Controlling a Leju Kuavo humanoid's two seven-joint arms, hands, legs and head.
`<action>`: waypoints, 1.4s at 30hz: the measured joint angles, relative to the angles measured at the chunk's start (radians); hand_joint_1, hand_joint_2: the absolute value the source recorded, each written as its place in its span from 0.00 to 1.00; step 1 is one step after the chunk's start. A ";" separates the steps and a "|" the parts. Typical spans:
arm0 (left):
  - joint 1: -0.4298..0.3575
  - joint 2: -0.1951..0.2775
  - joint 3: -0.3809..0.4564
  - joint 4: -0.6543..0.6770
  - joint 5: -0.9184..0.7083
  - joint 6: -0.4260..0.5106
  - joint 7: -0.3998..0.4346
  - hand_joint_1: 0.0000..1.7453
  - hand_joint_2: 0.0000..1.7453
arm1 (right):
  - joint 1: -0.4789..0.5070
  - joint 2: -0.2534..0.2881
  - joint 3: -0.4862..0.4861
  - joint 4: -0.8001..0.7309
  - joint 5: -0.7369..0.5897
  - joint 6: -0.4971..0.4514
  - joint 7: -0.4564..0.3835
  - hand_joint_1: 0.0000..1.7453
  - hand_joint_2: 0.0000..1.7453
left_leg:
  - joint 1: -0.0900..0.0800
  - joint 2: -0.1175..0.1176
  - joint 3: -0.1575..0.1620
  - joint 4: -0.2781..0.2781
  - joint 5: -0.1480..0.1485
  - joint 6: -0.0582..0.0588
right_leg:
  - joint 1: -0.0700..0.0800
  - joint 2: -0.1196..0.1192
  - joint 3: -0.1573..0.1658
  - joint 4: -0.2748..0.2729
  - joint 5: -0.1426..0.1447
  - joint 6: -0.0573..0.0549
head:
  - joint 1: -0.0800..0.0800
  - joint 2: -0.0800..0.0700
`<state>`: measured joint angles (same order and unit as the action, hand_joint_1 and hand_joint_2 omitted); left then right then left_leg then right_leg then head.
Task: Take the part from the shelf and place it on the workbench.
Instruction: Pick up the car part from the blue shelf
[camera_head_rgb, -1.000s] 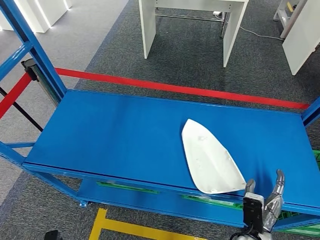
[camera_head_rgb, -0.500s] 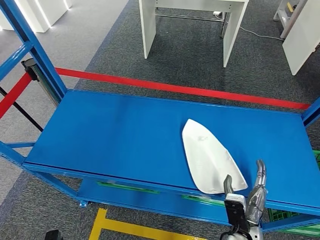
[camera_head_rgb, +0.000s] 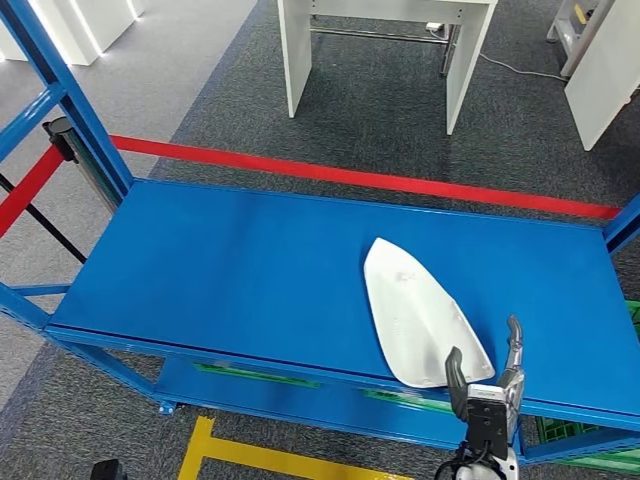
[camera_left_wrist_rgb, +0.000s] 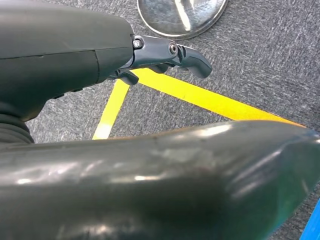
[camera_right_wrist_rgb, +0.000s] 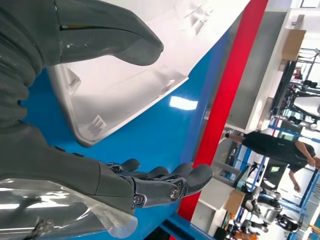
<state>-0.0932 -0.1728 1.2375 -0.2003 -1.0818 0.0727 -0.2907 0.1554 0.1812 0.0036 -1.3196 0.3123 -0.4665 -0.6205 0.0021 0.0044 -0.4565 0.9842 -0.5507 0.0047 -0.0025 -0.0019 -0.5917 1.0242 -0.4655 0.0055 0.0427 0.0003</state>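
Note:
A white, flat, teardrop-shaped part (camera_head_rgb: 420, 316) lies on the blue shelf board (camera_head_rgb: 249, 270), right of its middle, with its wide end toward the front edge. My right hand (camera_head_rgb: 488, 385) is at the shelf's front edge, just off the part's wide corner, fingers apart and empty. In the right wrist view the thumb (camera_right_wrist_rgb: 109, 32) lies over the part (camera_right_wrist_rgb: 124, 90) and the darker fingers (camera_right_wrist_rgb: 166, 182) reach out over the blue board beside its edge. My left hand (camera_left_wrist_rgb: 166, 52) hangs over the floor with its fingers extended, holding nothing.
Blue uprights (camera_head_rgb: 75, 110) frame the shelf on the left and a blue post (camera_head_rgb: 623, 225) on the right. Red tape (camera_head_rgb: 362, 180) crosses the grey carpet behind. White table legs (camera_head_rgb: 298, 55) stand farther back. Yellow floor tape (camera_head_rgb: 249, 455) lies in front. A person (camera_right_wrist_rgb: 279, 147) stands far off.
My right hand has moved left along the shelf's front edge and a little forward, from right of the part to its wide corner. The part has not moved.

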 joint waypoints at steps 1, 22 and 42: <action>0.000 0.000 0.000 0.000 0.000 0.000 0.000 0.00 0.00 | -0.001 0.000 0.000 0.000 -0.007 0.006 -0.003 0.00 1.00 | 0.000 0.000 0.000 0.000 0.000 0.000 | 0.000 0.000 0.000 0.000 0.000 0.000 | 0.000 0.000; -0.002 0.000 -0.010 0.000 -0.018 -0.001 -0.003 0.00 0.00 | -0.036 -0.001 -0.046 0.035 -0.082 0.153 -0.066 0.00 1.00 | 0.000 0.000 0.000 0.000 0.000 0.000 | 0.000 0.000 0.000 0.000 0.000 0.000 | 0.000 0.000; -0.005 0.002 -0.015 0.000 -0.022 -0.003 -0.003 0.00 0.00 | -0.073 -0.001 -0.099 0.075 -0.276 0.419 0.011 0.00 1.00 | 0.000 0.000 0.000 0.000 0.000 0.000 | 0.000 0.000 0.000 0.000 0.000 0.000 | 0.000 0.000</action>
<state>-0.0980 -0.1709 1.2222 -0.2003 -1.1033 0.0698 -0.2937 0.0827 0.1804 -0.0956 -1.2450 0.0362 -0.0478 -0.6095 0.0021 0.0047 -0.4561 0.9843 -0.5508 0.0047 -0.0024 -0.0014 -0.5914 1.0242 -0.4654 0.0056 0.0425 0.0002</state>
